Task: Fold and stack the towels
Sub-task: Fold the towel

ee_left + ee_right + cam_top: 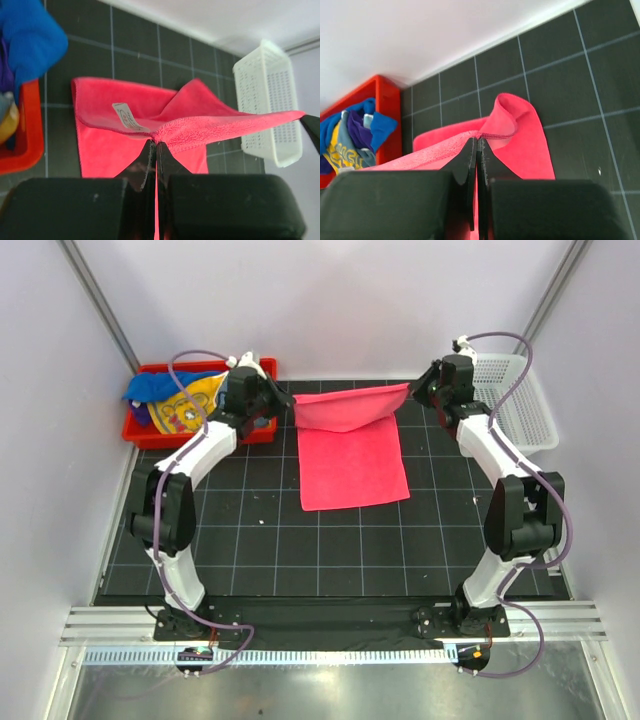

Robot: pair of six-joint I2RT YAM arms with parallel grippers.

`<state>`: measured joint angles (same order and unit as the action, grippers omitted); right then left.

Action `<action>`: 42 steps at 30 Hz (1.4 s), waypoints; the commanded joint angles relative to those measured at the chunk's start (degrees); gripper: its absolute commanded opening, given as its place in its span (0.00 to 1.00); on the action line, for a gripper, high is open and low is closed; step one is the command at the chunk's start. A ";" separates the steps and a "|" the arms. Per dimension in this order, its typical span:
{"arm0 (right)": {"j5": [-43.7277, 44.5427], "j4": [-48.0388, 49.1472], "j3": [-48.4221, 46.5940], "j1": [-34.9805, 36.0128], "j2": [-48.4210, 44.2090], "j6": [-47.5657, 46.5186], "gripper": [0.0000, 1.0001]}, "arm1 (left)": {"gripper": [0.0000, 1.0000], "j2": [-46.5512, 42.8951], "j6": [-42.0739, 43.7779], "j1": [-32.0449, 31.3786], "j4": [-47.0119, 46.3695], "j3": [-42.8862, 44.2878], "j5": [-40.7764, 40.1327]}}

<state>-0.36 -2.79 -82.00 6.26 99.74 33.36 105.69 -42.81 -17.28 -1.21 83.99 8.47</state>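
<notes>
A hot pink towel (pixel 352 455) lies on the black mat, its far edge lifted and stretched between both grippers. My left gripper (pixel 283 400) is shut on the towel's far left corner (pixel 161 134). My right gripper (pixel 417 390) is shut on the far right corner (pixel 481 135). The raised edge (pixel 350 403) sags forward over the flat part, and a white label (pixel 126 118) shows on its underside. More towels, bright blue (pixel 160 386), yellow-orange (pixel 190 408) and purple (pixel 356 128), are bunched in the red bin.
The red bin (pixel 140 436) sits at the mat's far left corner, right beside my left wrist. A white mesh basket (pixel 520 405) stands at the far right. Grey walls close in on both sides and behind. The mat's near half (pixel 330 550) holds nothing.
</notes>
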 commanded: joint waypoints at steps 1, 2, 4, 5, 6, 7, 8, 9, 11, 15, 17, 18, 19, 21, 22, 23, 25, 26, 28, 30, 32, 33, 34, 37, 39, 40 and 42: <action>3.79 -1.34 1.39 -1.60 -5.26 -0.23 0.01 | 0.00 -4.44 0.35 0.06 -0.02 -2.42 -1.17; 3.88 -1.69 1.57 -1.60 -6.31 -0.40 0.01 | 0.00 -4.70 0.44 -0.12 0.07 -3.47 -1.44; 4.14 -3.18 1.05 -1.60 -6.93 -0.93 0.01 | 0.00 -5.40 0.44 -0.13 0.07 -4.00 -1.26; 4.31 -3.62 0.53 -1.78 -7.28 -1.19 0.01 | 0.00 -5.49 0.53 -0.21 0.42 -3.57 -1.44; 4.23 -4.06 0.00 -1.87 -7.37 -1.63 0.01 | 0.00 -5.58 0.71 -0.21 0.77 -2.96 -1.96; 4.14 -4.76 -1.75 -2.13 -7.20 -1.81 0.01 | 0.00 -5.41 0.97 -0.21 1.03 -2.25 -2.05; 4.05 -5.47 -2.98 -2.31 -6.50 -2.25 0.01 | 0.00 -5.15 1.14 -0.21 2.60 -0.51 -2.49; 4.14 -5.91 -5.00 -2.39 -6.14 -2.51 0.01 | 0.00 -4.53 1.32 -0.21 3.14 0.64 -2.75; 3.62 -6.70 -7.20 -3.00 -5.09 -2.52 0.01 | 0.00 -3.56 1.59 -0.21 4.89 2.75 -2.76; 3.87 -7.32 -11.16 -3.36 -4.65 -2.60 0.01 | 0.00 -2.59 2.55 -0.13 7.10 7.59 -3.19; 3.96 -7.50 -12.30 -3.45 -4.65 -2.86 0.01 | 0.00 -2.68 2.81 -0.21 8.15 8.47 -3.37; 3.79 -8.71 -13.88 -3.45 -4.12 -2.95 0.01 | 0.00 -2.68 3.16 -0.21 8.42 9.35 -3.46; 3.61 -9.34 -14.50 -3.36 -3.95 -3.13 0.01 | 0.00 -2.68 3.26 -0.13 8.68 9.53 -3.37; 3.26 -9.69 -14.51 -3.45 -3.94 -3.13 0.01 | 0.00 -2.86 3.43 -0.21 9.12 9.71 -3.37; 3.26 -9.69 -14.16 -3.45 -4.38 -3.04 0.01 | 0.00 -2.86 3.61 -0.13 9.21 9.62 -3.37; 3.26 -9.61 -13.72 -3.45 -4.47 -3.04 0.01 | 0.00 -3.03 3.69 -0.21 9.30 9.53 -3.55; 3.00 -9.08 -12.14 -3.45 -5.08 -2.95 0.01 | 0.00 -3.21 3.96 -0.21 9.56 9.18 -3.46; 2.91 -9.08 -11.61 -3.45 -5.17 -2.78 0.01 | 0.00 -3.30 3.96 -0.21 9.74 9.00 -3.55; 2.56 -8.73 -10.56 -3.45 -5.26 -2.69 0.01 | 0.00 -3.30 4.22 -0.21 10.09 9.00 -4.07; 2.38 -8.64 -10.55 -3.45 -4.91 -2.52 0.01 | 0.00 -2.25 5.10 -0.21 10.35 10.49 -4.60; 2.47 -9.08 -11.43 -3.36 -3.86 -2.60 0.01 | 0.00 -0.67 6.41 -0.04 13.07 15.30 -5.13; 2.47 -9.08 -12.48 -3.36 -3.42 -2.60 0.01 | 0.00 0.12 6.77 0.05 14.04 16.81 -5.13; 2.47 -9.17 -13.10 -3.54 -2.81 -2.60 0.01 | 0.00 1.87 7.21 0.05 14.48 18.39 -5.22; 2.30 -9.08 -16.08 -3.54 -0.17 -2.43 0.01 | 0.00 5.21 8.00 0.14 16.59 24.46 -5.66; 2.12 -8.73 -18.45 -3.45 2.02 -2.34 0.01 | 0.00 6.63 8.09 0.58 17.12 27.70 -5.92; 2.03 -8.73 -19.33 -3.45 2.82 -2.34 0.01 | 0.00 7.24 8.09 0.75 17.38 28.77 -5.92; 1.86 -9.60 -22.13 -3.54 5.09 -2.34 0.01 | 0.00 9.18 8.09 1.19 18.26 31.57 -5.83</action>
<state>-1.67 -13.96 -99.00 4.29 103.02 32.01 113.08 -36.95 -18.41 14.11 111.15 6.07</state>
